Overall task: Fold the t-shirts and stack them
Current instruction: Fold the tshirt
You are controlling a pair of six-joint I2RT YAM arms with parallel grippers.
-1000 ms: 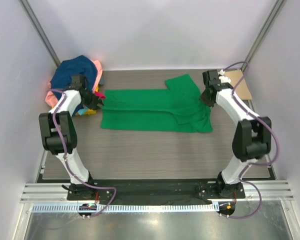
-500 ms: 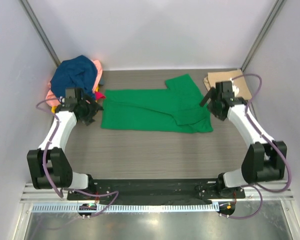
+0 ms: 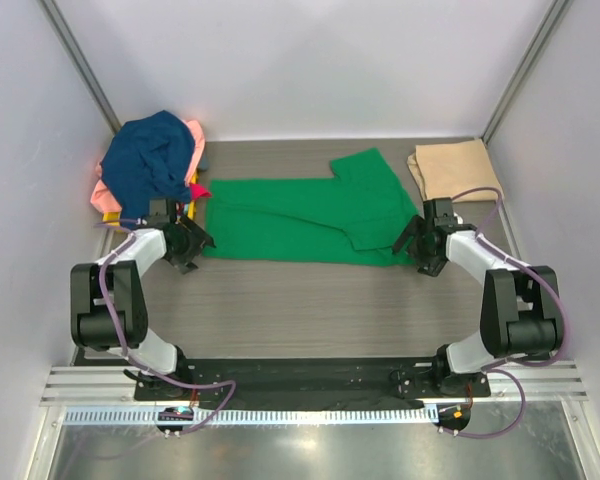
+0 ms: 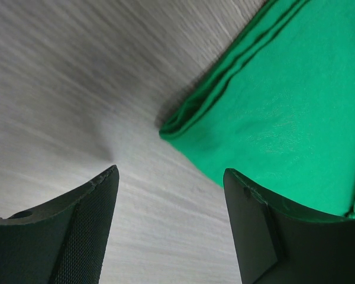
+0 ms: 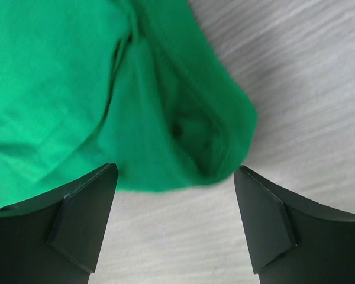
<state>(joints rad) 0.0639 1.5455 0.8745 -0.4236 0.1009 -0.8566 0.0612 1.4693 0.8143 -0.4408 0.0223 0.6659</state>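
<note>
While spare shirts (image 3: pixel 150 160) heap in the desk's (image 3: pixel 310 300) far left corner, my left gripper (image 3: pixel 187 245) gapes empty at the green shirt's (image 3: pixel 290 220) left edge, my right gripper (image 3: pixel 412 245) likewise at its right; a tan shirt (image 3: pixel 452 168) lies far right.

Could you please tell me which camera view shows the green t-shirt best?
The top external view, since the whole green t-shirt shows there, laid out flat. The left wrist view catches only one folded corner of it, and the right wrist view only one rumpled corner.
</note>
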